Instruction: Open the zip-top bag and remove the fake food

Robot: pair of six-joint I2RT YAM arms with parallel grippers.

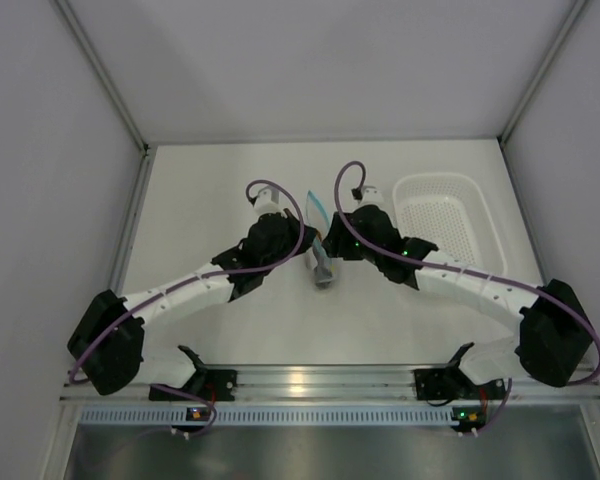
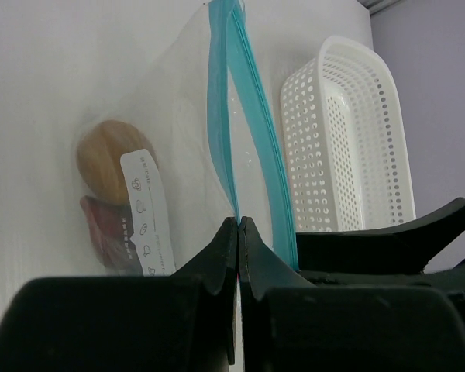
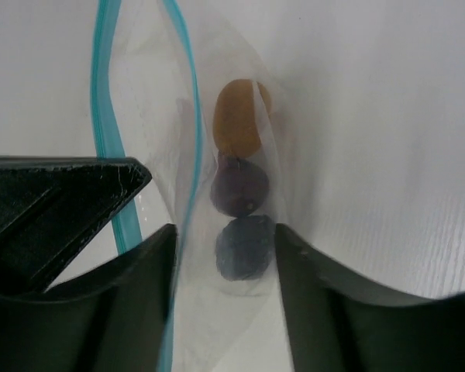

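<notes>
From above, both arms meet mid-table (image 1: 210,190) over the zip-top bag (image 1: 316,212). The left gripper (image 1: 298,242) and right gripper (image 1: 332,238) are at either side of it, and the white basket (image 1: 435,180) is just to the right, with nothing in it.

Through the left wrist camera, the fingers are pinched tight on one blue zip strip (image 2: 256,170). The other strip has peeled away, so the mouth looks open. An orange piece (image 2: 105,159) and a maroon piece (image 2: 101,232) sit inside.

Through the right wrist camera, the jaws stand half-wide around the bag's lower end. The fake food (image 3: 239,186) lies in a row, with the dark purple piece (image 3: 244,248) nearest. I can't tell whether the jaws are inside the film. I judge the bag is still being opened, and next the gripper must close on the free zip strip.
</notes>
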